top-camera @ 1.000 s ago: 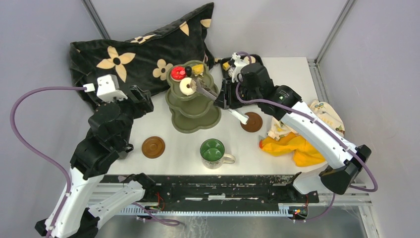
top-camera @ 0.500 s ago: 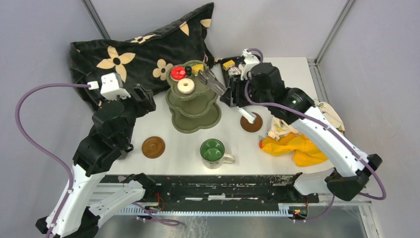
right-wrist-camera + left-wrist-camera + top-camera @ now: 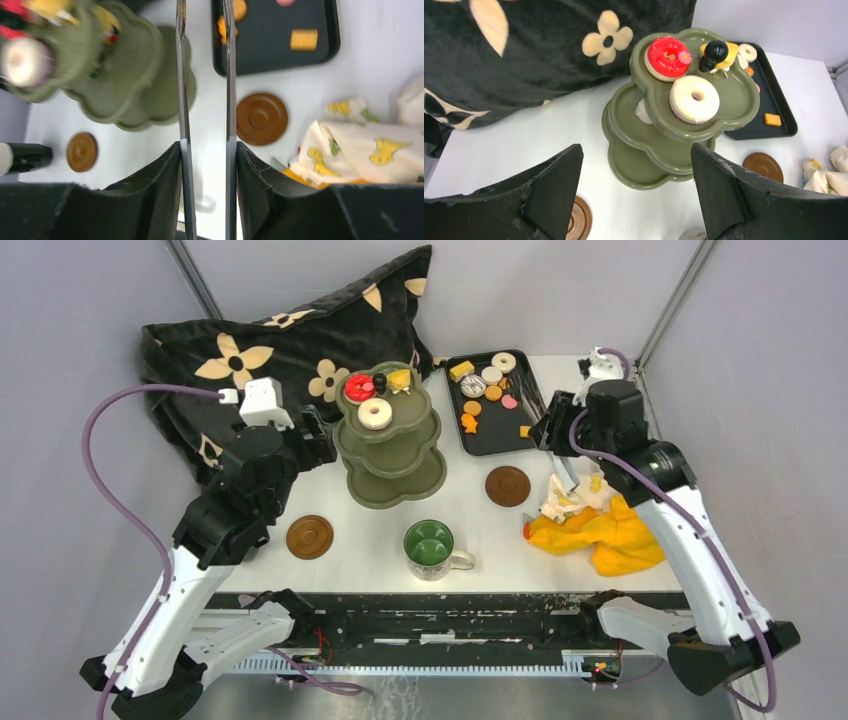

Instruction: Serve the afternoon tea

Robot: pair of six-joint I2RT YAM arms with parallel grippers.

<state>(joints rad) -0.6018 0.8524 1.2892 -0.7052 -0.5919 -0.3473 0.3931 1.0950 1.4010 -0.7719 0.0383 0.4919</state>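
Observation:
The olive three-tier stand [image 3: 388,478] stands mid-table; its top tier holds a red donut [image 3: 359,388], a white donut [image 3: 377,414] and a yellow cake [image 3: 399,378] by the black knob [image 3: 380,383]. More pastries lie on the black tray [image 3: 492,435]. The green-lined mug [image 3: 430,544] is in front, with a brown saucer on the left [image 3: 309,536] and one on the right [image 3: 508,485]. My left gripper [image 3: 312,445] is open and empty just left of the stand [image 3: 644,167]. My right gripper [image 3: 552,425] holds metal tongs [image 3: 228,75] at the tray's right edge.
A black flowered pillow [image 3: 280,340] fills the back left. A yellow cloth [image 3: 600,538] with a dinosaur-print cloth [image 3: 570,502] lies at the right, below my right gripper. Grey walls close in the table.
My right arm has drawn back to the right with the tongs, from the stand's top tier to the tray's right edge. My left arm has moved slightly towards the stand.

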